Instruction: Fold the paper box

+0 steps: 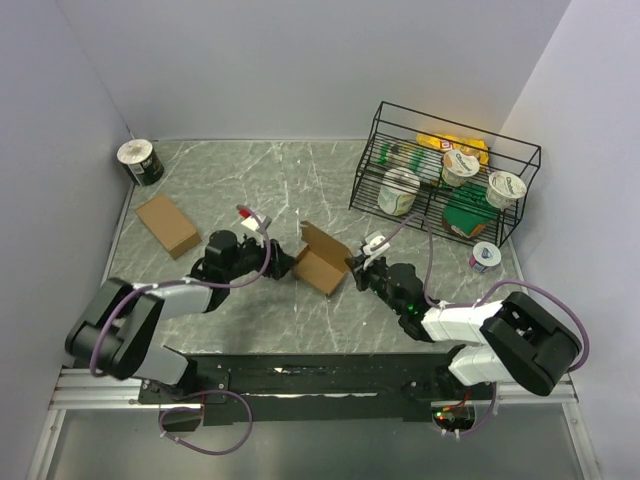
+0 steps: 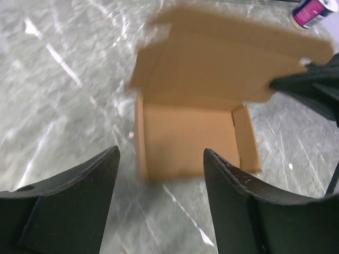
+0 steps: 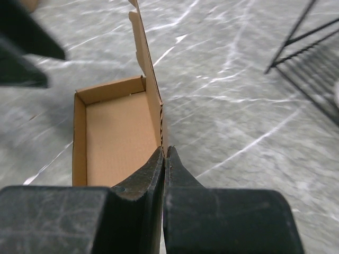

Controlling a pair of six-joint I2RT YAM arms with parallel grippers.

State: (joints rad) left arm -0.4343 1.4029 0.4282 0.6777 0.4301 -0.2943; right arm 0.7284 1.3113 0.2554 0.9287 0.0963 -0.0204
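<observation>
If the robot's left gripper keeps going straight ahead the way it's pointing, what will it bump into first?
Most likely the paper box. The left gripper is open and aimed at its low front wall, with only bare table between. The picture is blurry, so the gap is unclear.

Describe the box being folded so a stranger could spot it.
On the grey marbled table, look centre, left of the black wire rack. That brown cardboard box has an open tray and raised lid; the other brown cardboard box, farther left, is closed.
</observation>
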